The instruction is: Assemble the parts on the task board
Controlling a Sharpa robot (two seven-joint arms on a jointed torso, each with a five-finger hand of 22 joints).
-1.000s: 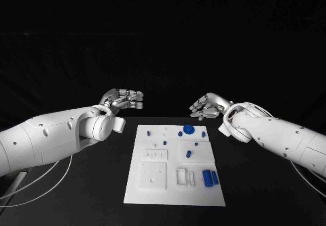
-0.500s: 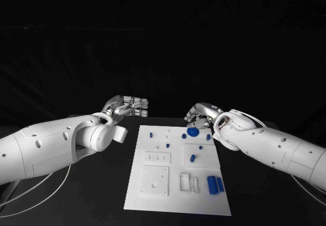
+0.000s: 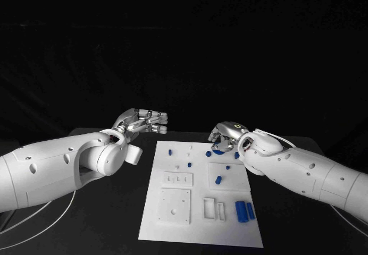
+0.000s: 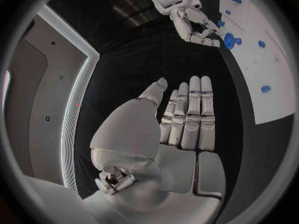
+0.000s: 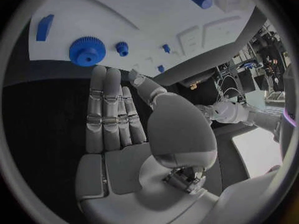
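The white task board [image 3: 201,212] lies in the middle of the black table. A blue gear [image 3: 219,151] sits near its far right corner, with small blue pegs [image 3: 207,153] and a blue pin [image 3: 218,179] nearby. Two blue cylinders [image 3: 244,211] lie near the board's right edge. My right hand [image 3: 223,135] hovers at the far right corner, fingers straight and holding nothing. In the right wrist view its fingertips [image 5: 101,74] end just short of the gear [image 5: 87,50]. My left hand [image 3: 142,120] hangs off the board's far left corner, fingers straight and together [image 4: 187,114], holding nothing.
The board [image 5: 156,20] carries raised white blocks and slots [image 3: 175,204] in its near half. Black table [image 3: 107,212] surrounds it on all sides. The left wrist view shows the right hand [image 4: 187,20] beside the gear [image 4: 230,39].
My right hand has come down and inward to the board's far right corner, next to the blue gear. The left hand has barely moved. The camera has shifted a little.
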